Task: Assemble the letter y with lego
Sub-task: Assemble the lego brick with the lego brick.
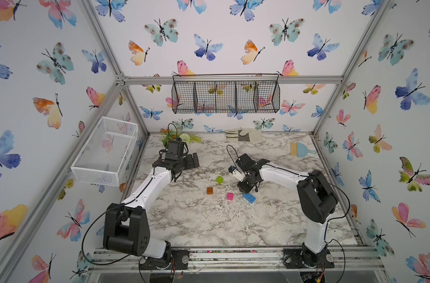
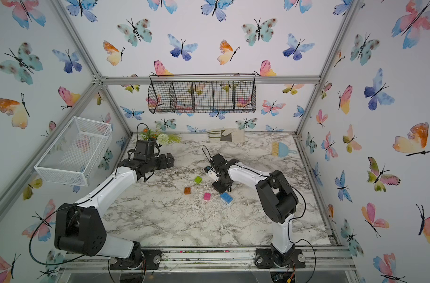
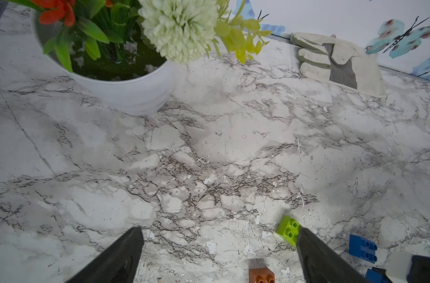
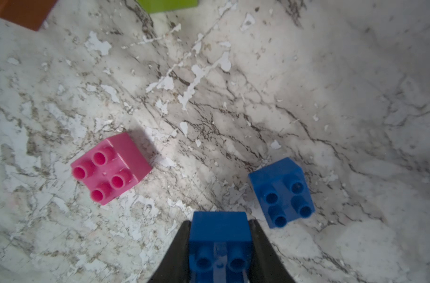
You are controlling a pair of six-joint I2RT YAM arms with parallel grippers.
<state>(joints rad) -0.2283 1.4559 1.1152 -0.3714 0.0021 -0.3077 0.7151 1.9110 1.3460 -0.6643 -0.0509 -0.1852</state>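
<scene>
Loose lego lies mid-table in both top views: a lime green brick (image 1: 219, 179), an orange brick (image 1: 210, 190), a pink brick (image 1: 230, 196) and a blue brick (image 1: 251, 199). They lie apart, and no letter y is in view. My right gripper (image 1: 245, 190) points down beside the blue brick on the table (image 4: 282, 193). It is shut on a second small blue brick (image 4: 220, 235), studs toward the camera, with the pink brick (image 4: 111, 169) to one side. My left gripper (image 3: 220, 230) hovers open and empty at the back left, the green brick (image 3: 288, 229) by one fingertip.
A white flower pot (image 1: 174, 137) stands at the back left, close behind the left gripper (image 1: 194, 160). A work glove (image 1: 243, 135) lies against the back wall and a small blue brush (image 1: 300, 149) at the back right. A white wire basket (image 1: 103, 152) hangs on the left wall.
</scene>
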